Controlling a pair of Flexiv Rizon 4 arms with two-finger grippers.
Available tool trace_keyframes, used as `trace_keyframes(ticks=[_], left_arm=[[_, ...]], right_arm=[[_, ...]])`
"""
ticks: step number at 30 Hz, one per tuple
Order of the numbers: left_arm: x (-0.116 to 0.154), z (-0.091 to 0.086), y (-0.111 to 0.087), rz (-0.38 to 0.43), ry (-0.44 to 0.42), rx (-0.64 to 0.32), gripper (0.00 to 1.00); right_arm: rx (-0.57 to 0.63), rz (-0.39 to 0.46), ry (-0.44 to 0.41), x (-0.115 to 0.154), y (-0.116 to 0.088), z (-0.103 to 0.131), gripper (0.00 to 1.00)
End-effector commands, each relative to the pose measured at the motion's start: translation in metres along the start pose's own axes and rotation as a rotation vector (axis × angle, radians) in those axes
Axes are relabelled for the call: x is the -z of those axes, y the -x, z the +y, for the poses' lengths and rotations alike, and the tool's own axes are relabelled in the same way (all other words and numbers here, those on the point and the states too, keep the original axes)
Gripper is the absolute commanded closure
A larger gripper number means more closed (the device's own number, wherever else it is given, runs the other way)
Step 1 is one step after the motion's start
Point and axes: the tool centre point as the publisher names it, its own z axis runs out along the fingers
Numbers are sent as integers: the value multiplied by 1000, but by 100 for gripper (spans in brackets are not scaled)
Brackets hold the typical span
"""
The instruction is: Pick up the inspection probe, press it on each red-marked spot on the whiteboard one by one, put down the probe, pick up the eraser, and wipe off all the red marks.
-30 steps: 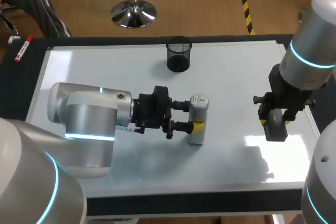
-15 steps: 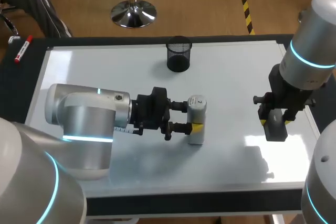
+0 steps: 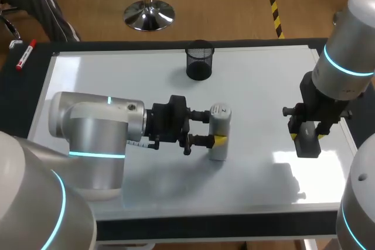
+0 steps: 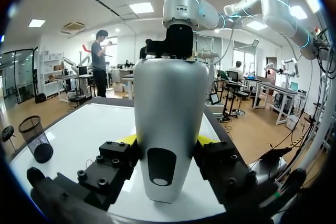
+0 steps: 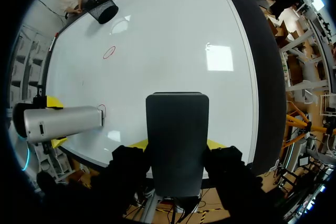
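The probe (image 3: 219, 133), a pale grey cylinder, stands upright over the middle of the whiteboard (image 3: 117, 74). My left gripper (image 3: 214, 128) is shut on it from both sides, and the probe (image 4: 169, 124) fills the space between the fingers. In the right wrist view the probe's (image 5: 63, 121) lower end meets the board at a small red mark (image 5: 103, 110). A red ring mark (image 5: 108, 52) lies farther toward the mesh cup. My right gripper (image 3: 306, 139) hangs over the board's right side, shut on the black eraser (image 5: 177, 140).
A black mesh cup (image 3: 199, 60) stands near the board's far edge. A red marker pen (image 3: 25, 54) lies on the dark table left of the board. The board's black frame (image 3: 222, 223) runs along the near edge.
The left arm with the probe has shifted very slightly to the left. The right arm and the eraser have kept still.
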Motion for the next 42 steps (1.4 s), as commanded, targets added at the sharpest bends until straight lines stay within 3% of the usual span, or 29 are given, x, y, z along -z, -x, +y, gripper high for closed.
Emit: trace_keyframes(ticks=[1, 8, 25, 42], left_arm=[[5, -11, 0, -11, 6, -7, 100], [12, -26, 2, -16, 7, -21, 100], [24, -37, 2, -32, 17, -25, 100], [70, -37, 2, -89, 20, -33, 100]], right_arm=[[1, 3, 0, 0, 1, 0, 100], [1, 3, 0, 0, 1, 0, 100], [1, 3, 0, 0, 1, 0, 100], [1, 3, 0, 0, 1, 0, 100]])
